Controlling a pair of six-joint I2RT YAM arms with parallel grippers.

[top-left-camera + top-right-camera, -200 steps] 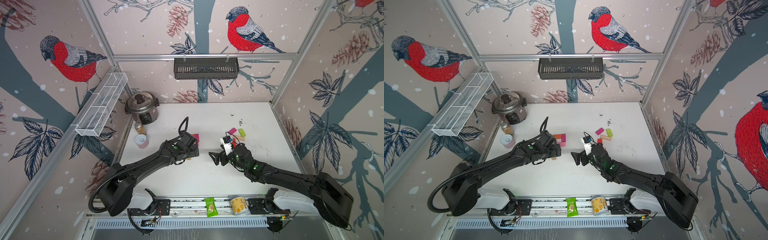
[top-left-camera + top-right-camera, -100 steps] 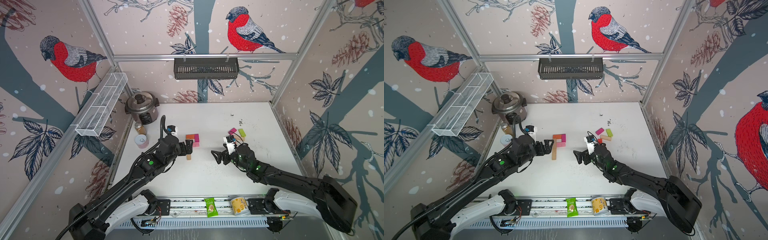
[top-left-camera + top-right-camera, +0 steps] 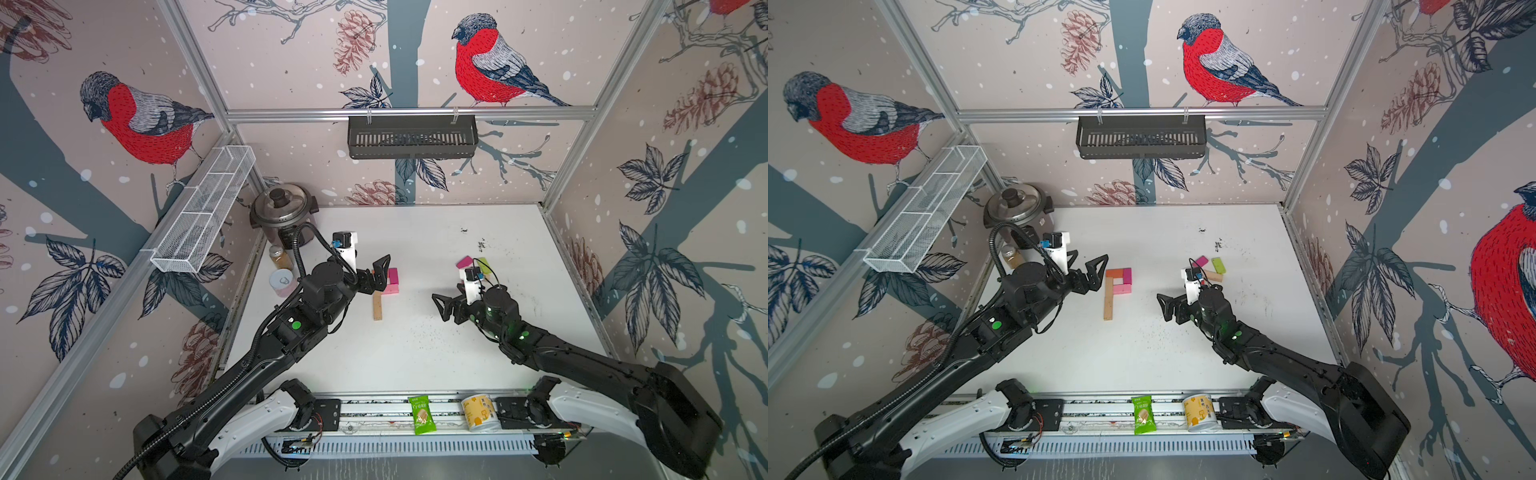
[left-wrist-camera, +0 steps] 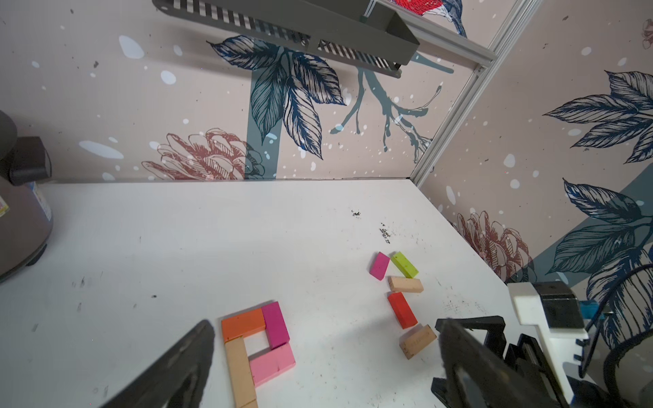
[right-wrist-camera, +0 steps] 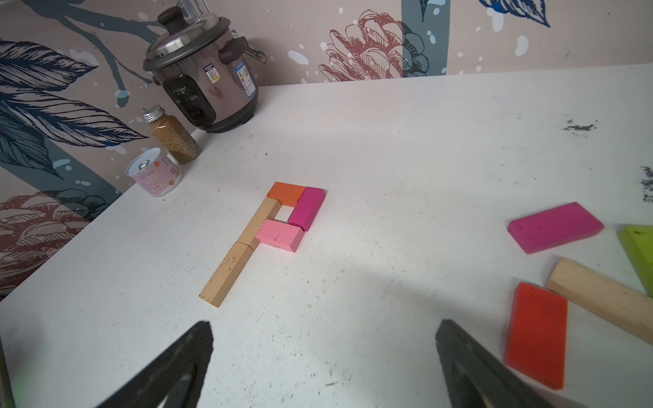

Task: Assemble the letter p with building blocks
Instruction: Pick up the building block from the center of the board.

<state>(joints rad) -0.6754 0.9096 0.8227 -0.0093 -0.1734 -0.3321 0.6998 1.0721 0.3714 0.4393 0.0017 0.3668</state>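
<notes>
Several building blocks lie flat in a p shape: an orange block (image 3: 1113, 273), a magenta block (image 3: 1127, 274), a light pink block (image 3: 1122, 288) and wood bars (image 3: 1108, 299) as the stem. My left gripper (image 3: 1091, 259) hovers just left of the shape, open and empty (image 4: 325, 325). My right gripper (image 3: 1173, 301) is open over bare table right of the shape, nothing between its fingers (image 5: 324, 325). Loose blocks lie behind it: magenta (image 5: 554, 226), lime green (image 5: 639, 254), wood (image 5: 600, 296), red (image 5: 535, 332), and another wood block (image 4: 418, 341).
A rice cooker (image 3: 1019, 210), a spice jar (image 3: 1012, 257) and a pink can (image 3: 282, 282) stand at the back left. A green snack packet (image 3: 1143, 415) and a yellow cup (image 3: 1200, 413) lie on the front rail. A black shelf (image 3: 1140, 131) hangs on the back wall.
My left arm has risen, off the blocks, so the whole p shape now shows. The right gripper has shifted only slightly.
</notes>
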